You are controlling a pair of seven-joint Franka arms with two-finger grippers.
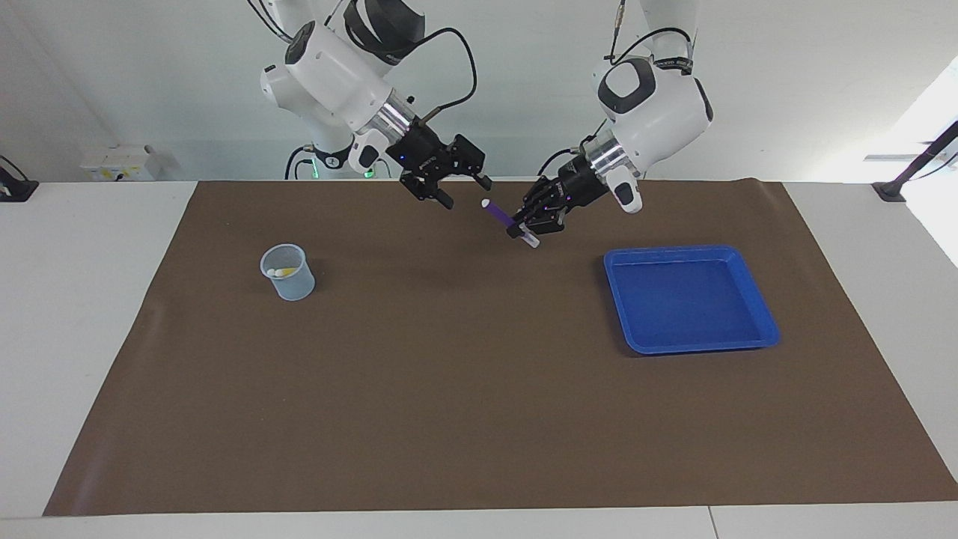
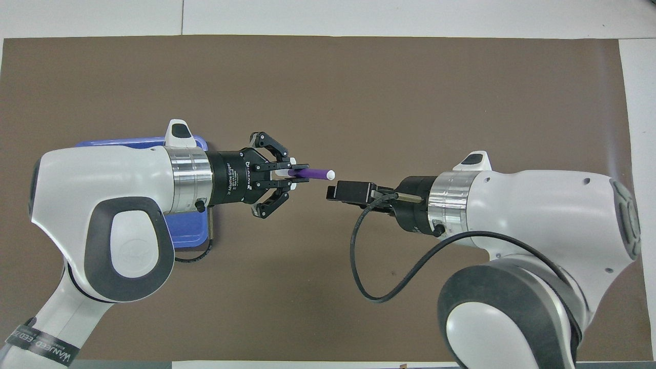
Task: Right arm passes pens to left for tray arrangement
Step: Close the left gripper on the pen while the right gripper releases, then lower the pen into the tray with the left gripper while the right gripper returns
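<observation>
Over brown mat (image 1: 449,389), left end effector (image 2: 293,174) gripping purple pen (image 2: 312,173)

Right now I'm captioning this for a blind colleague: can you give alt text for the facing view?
The left gripper holds a purple pen above the brown mat, its free end toward the open right gripper. An empty blue tray sits toward the left arm's end, a translucent cup toward the right arm's.

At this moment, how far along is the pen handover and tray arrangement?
Done: the purple pen has passed to the left gripper, which is shut on it above the mat; the right gripper hangs open beside it. In hand: carrying that pen to the blue tray, which holds nothing. Left: the pens whose pale ends show in the translucent cup.
</observation>
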